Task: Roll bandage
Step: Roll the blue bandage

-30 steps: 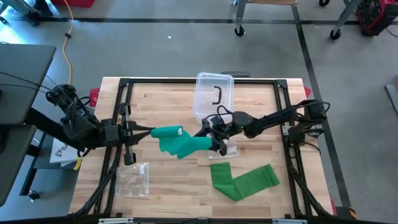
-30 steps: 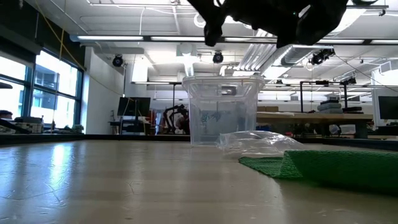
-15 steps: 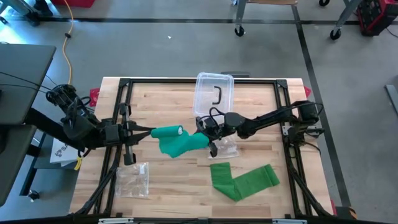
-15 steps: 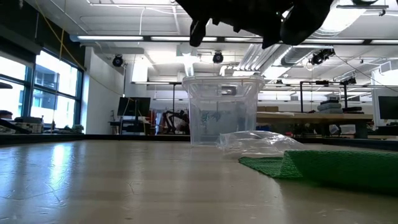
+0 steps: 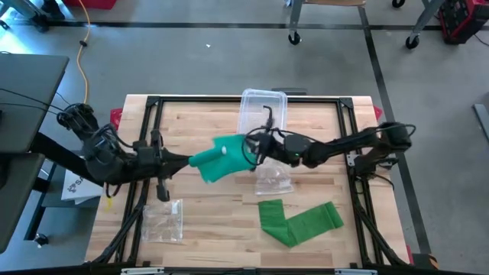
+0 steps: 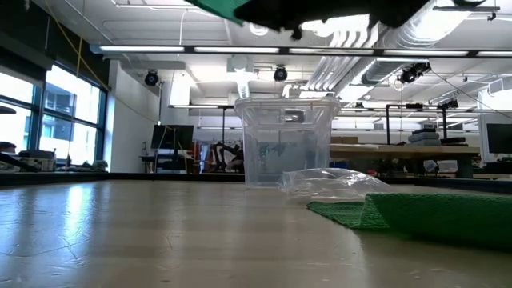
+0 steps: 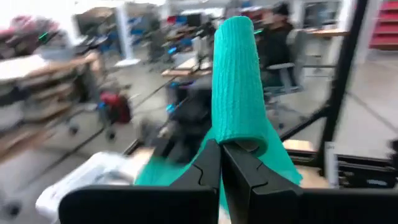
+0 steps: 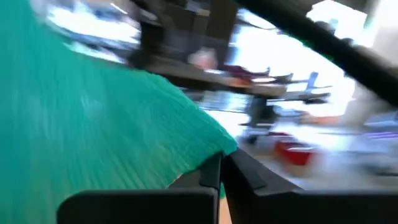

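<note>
Right gripper (image 5: 250,150) closed, pinching the loose tail of the teal bandage (image 5: 223,156), lifted above the counter (image 5: 206,221) near its middle. Right wrist view shows the dark fingers (image 8: 214,171) shut on the fabric edge, cloth fanning out from the pinch.

Left gripper (image 5: 183,161) closed too, holding the rolled end of the same bandage; in the left wrist view its fingers (image 7: 211,165) clamp the base of the roll (image 7: 236,81), which sticks out ahead of them.

Key relation: the bandage spans between the two grippers, roll end toward the left arm, free tail toward the right arm. Roll's long axis looks roughly in line with the left gripper's reach, running across the counter. Right gripper sits just beside the roll, tail spread out broad and smooth between them. Likely mid-wrap; next turn would need the tail carried around that axis while the left arm holds steady.

Around them: clear bin (image 5: 262,114) behind, plastic bag (image 5: 162,219) near the left front, a second green bandage (image 5: 298,222) lying flat toward the right front, untouched.
</note>
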You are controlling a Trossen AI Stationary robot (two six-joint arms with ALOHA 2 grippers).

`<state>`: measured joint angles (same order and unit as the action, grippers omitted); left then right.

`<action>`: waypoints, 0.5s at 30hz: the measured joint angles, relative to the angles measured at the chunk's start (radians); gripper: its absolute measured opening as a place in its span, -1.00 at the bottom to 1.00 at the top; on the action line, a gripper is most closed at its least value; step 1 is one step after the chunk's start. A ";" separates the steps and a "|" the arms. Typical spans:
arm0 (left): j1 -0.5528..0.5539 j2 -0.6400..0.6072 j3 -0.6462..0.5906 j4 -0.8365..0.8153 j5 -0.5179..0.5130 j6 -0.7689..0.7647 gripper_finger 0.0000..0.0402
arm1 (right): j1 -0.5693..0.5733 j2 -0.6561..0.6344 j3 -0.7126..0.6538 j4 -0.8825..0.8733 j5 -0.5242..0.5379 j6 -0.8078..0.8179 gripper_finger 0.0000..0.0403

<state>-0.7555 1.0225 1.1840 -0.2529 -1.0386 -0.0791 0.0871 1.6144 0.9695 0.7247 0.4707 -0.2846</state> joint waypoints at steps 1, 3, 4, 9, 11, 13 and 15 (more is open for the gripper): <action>0.000 0.000 -0.007 -0.016 -0.034 -0.034 -1.00 | 0.016 -0.025 0.000 -0.017 0.074 -0.069 -1.00; 0.000 0.000 -0.023 -0.045 -0.101 -0.091 -1.00 | 0.053 -0.069 0.000 -0.030 0.213 -0.207 -1.00; 0.000 0.000 -0.031 -0.056 -0.135 -0.116 -1.00 | 0.074 -0.088 0.000 -0.033 0.270 -0.269 -1.00; 0.014 0.001 -0.046 -0.164 -0.265 -0.258 -1.00 | 0.177 -0.152 0.000 -0.018 0.437 -0.527 -1.00; 0.028 0.001 -0.046 -0.226 -0.290 -0.332 -1.00 | 0.214 -0.167 0.000 -0.017 0.471 -0.596 -1.00; 0.045 0.001 -0.046 -0.291 -0.301 -0.402 -1.00 | 0.247 -0.171 0.000 0.001 0.481 -0.656 -1.00; 0.068 0.001 -0.046 -0.351 -0.302 -0.467 -1.00 | 0.281 -0.171 0.000 0.028 0.481 -0.707 -1.00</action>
<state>-0.6874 1.0233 1.1378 -0.6040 -1.3410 -0.5464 0.3682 1.4437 0.9695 0.7530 0.9520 -0.9918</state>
